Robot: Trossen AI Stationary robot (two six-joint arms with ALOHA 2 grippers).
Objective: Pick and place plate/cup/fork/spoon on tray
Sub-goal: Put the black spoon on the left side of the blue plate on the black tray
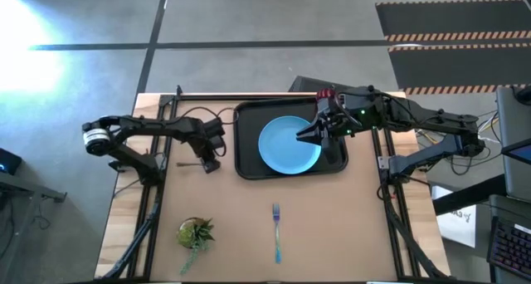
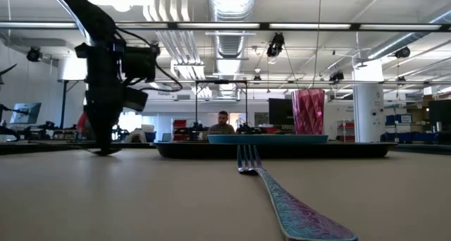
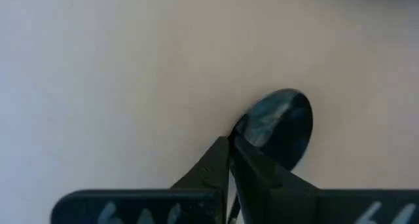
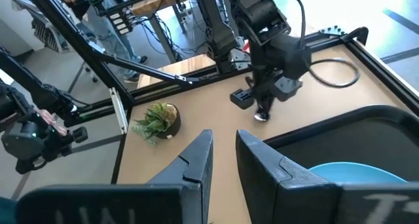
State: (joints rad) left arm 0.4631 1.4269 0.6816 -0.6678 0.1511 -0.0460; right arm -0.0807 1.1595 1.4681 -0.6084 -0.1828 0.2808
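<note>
The dark spoon (image 1: pixel 189 163) lies on the table left of the black tray (image 1: pixel 245 169), and its oval bowl (image 3: pixel 281 122) shows just past my left gripper (image 3: pixel 230 145). That gripper points down and is shut on the spoon. The light-blue plate (image 1: pixel 286 147) rests in the tray. My right gripper (image 1: pixel 300 135) hangs open above the plate's right part, with nothing between its fingers (image 4: pixel 196 152). The dark-red cup (image 2: pixel 308 110) stands by the tray's far right corner, partly hidden by the right arm. The fork (image 1: pixel 276 232) lies flat near the front edge. My left gripper comes down from above onto the spoon where the bowl meets the handle (image 3: pixel 245 135). The shut fingers cover the place of contact itself. The spoon lies flat on the table, its bowl (image 4: pixel 262 116) out past the fingertips and its handle running toward the table's left edge.
A small green potted plant (image 1: pixel 195 232) stands at the front left. Black frame rails (image 1: pixel 158 193) run along the table's left and right sides. Bare tabletop lies between the tray and the fork. A person sits far behind the table (image 2: pixel 223 121).
</note>
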